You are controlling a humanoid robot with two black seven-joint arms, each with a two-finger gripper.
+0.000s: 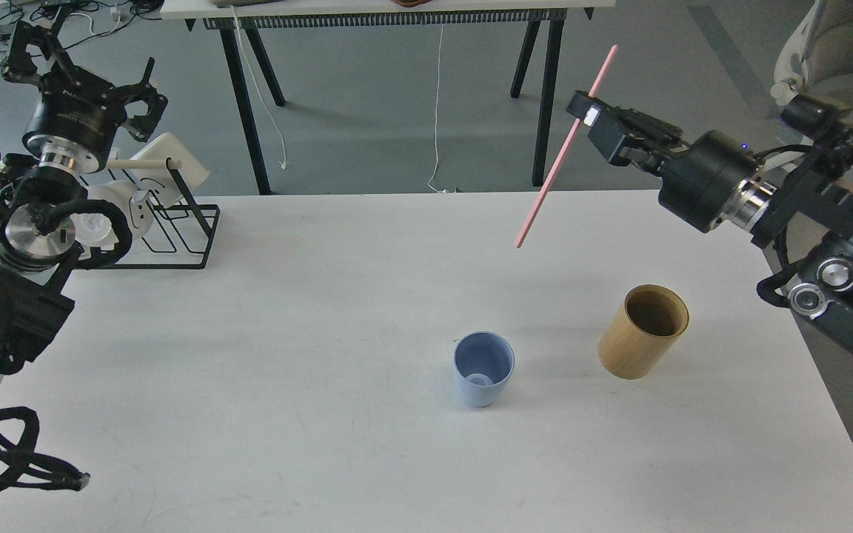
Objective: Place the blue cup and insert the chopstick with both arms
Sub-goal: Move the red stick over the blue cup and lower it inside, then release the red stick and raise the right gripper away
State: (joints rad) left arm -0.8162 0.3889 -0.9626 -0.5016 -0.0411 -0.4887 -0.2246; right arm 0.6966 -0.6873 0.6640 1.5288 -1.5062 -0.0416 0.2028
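Observation:
The blue cup [483, 368] stands upright and empty on the white table [323, 370], right of its middle. My right gripper [588, 112] is shut on the pink chopstick [564, 148] and holds it high in the air, tilted, its lower tip above the table behind the cup. The chopstick is clear of the tan wooden holder [643, 331], which stands to the cup's right. My left gripper [86, 63] is raised at the far left above the black wire rack [175, 229], open and empty.
Two white mugs sit in the wire rack, which carries a pale wooden rod [141, 164]. A second table stands behind, with dark legs. An office chair [834, 111] is at the far right.

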